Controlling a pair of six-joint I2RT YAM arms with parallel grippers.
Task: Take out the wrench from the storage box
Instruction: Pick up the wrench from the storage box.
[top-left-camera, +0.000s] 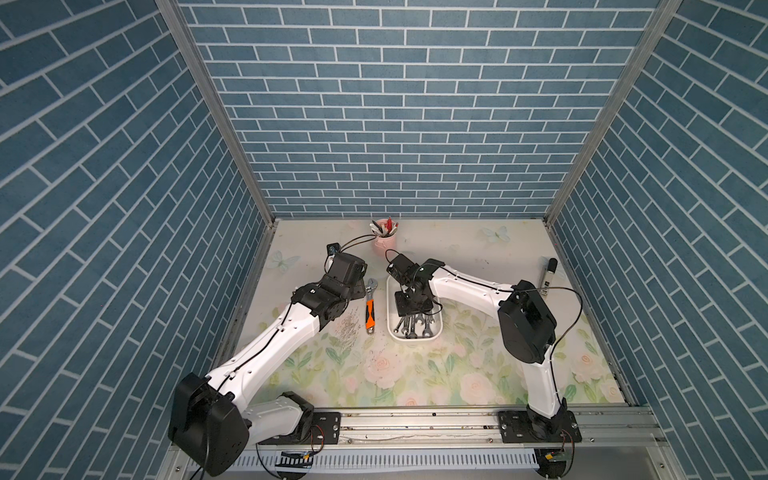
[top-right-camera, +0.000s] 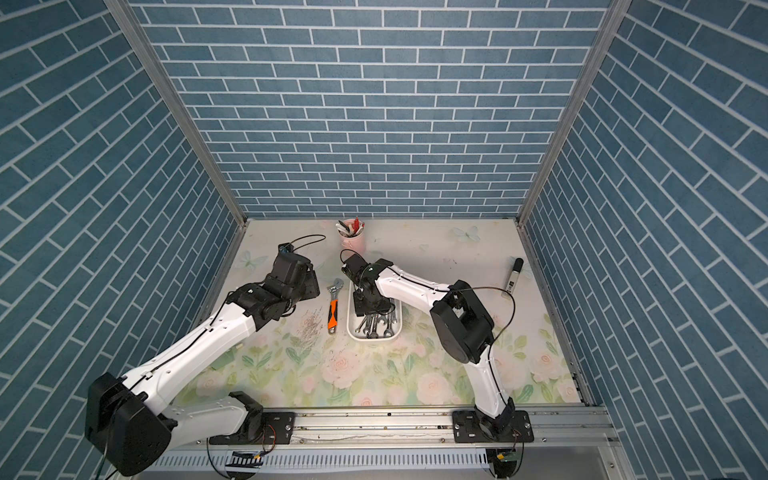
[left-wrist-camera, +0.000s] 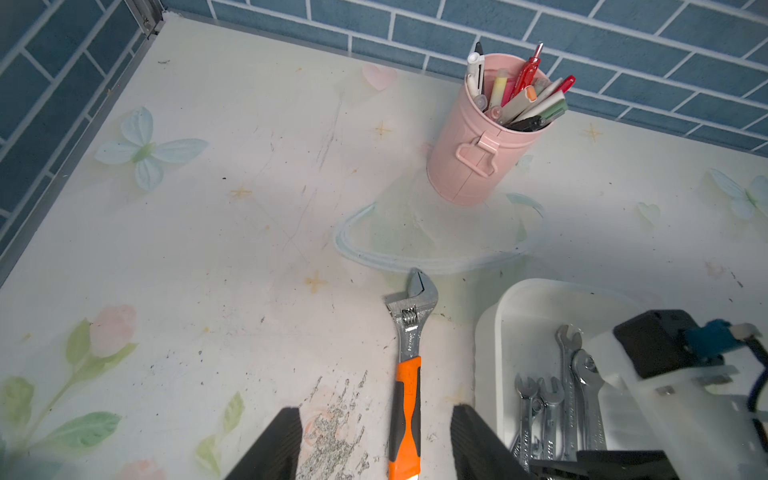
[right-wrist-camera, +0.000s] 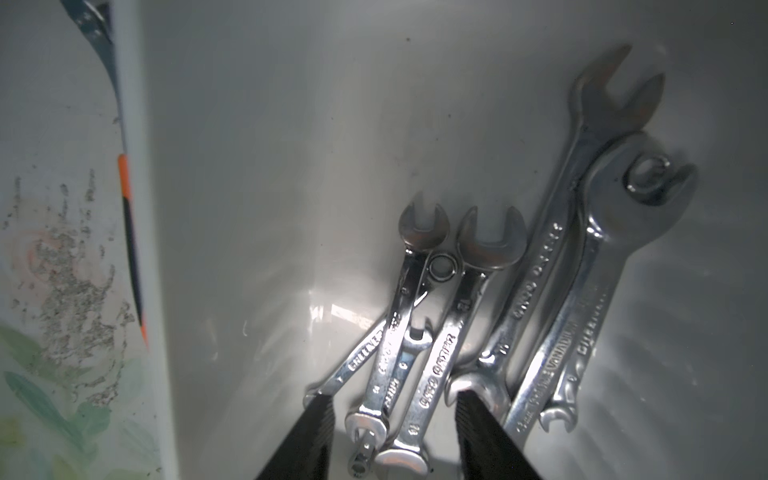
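Note:
The white storage box (top-left-camera: 413, 338) (top-right-camera: 374, 338) sits mid-table and holds several chrome open-end wrenches (top-left-camera: 415, 326) (right-wrist-camera: 440, 332). My right gripper (right-wrist-camera: 392, 399) reaches down into the box (right-wrist-camera: 249, 166). Its black fingers (right-wrist-camera: 316, 432) stand open on either side of the small wrenches' near ends, with gaps on both sides. An orange-handled adjustable wrench (top-left-camera: 370, 309) (left-wrist-camera: 409, 374) lies on the table just left of the box. My left gripper (left-wrist-camera: 376, 411) hovers over its handle, open and holding nothing.
A pink pen cup (top-left-camera: 384, 241) (left-wrist-camera: 478, 153) stands behind the box near the back wall. A black-capped marker (top-left-camera: 547, 276) lies at the right edge. A scuffed patch (top-left-camera: 349, 328) marks the mat left of the adjustable wrench.

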